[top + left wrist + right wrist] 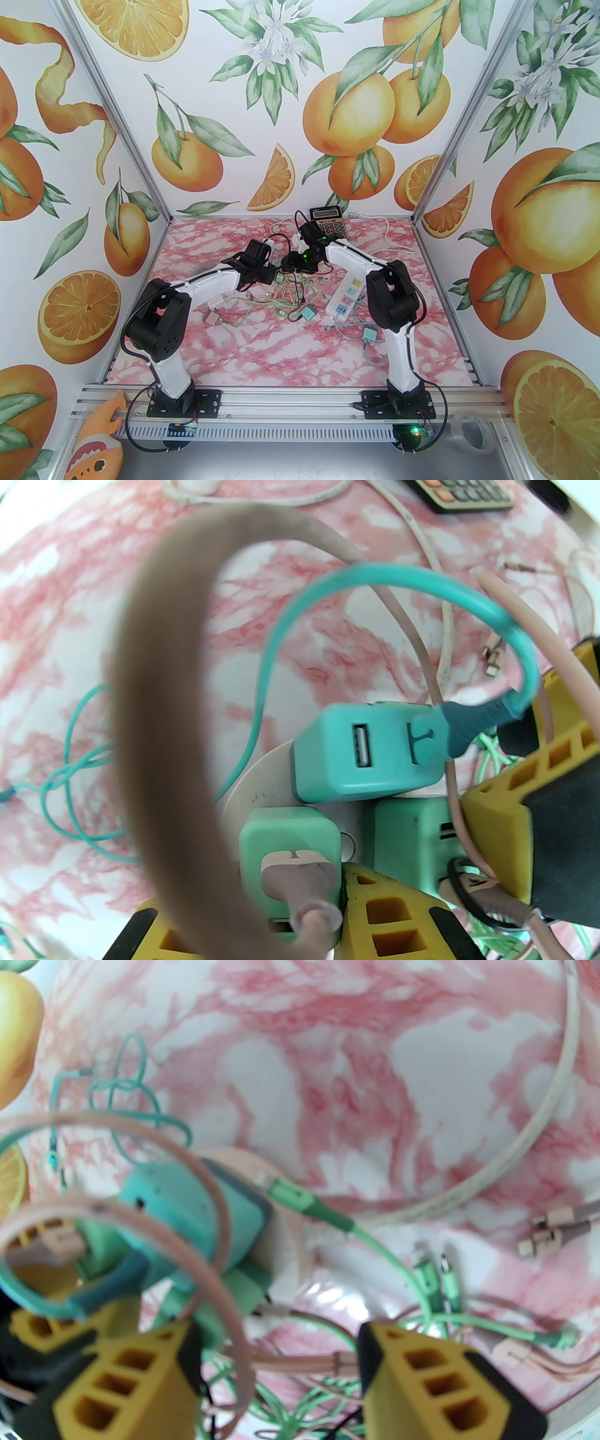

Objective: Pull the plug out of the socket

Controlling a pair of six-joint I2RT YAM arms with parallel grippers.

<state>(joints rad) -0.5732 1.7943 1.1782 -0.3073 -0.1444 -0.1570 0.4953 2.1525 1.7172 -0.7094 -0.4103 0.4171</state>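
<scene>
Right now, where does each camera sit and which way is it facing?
Top external: above and behind the bases, looking down on the pink table; left arm and right arm show whole.
Left wrist: on the left arm, facing the mint charger that the left hand grips; yellow fingers at the bottom.
Right wrist: on the right arm, looking past the open right hand at loose cables.
Shared: both wrist views hold the teal charger against the round socket.

A calculator lies on the marble table
</scene>
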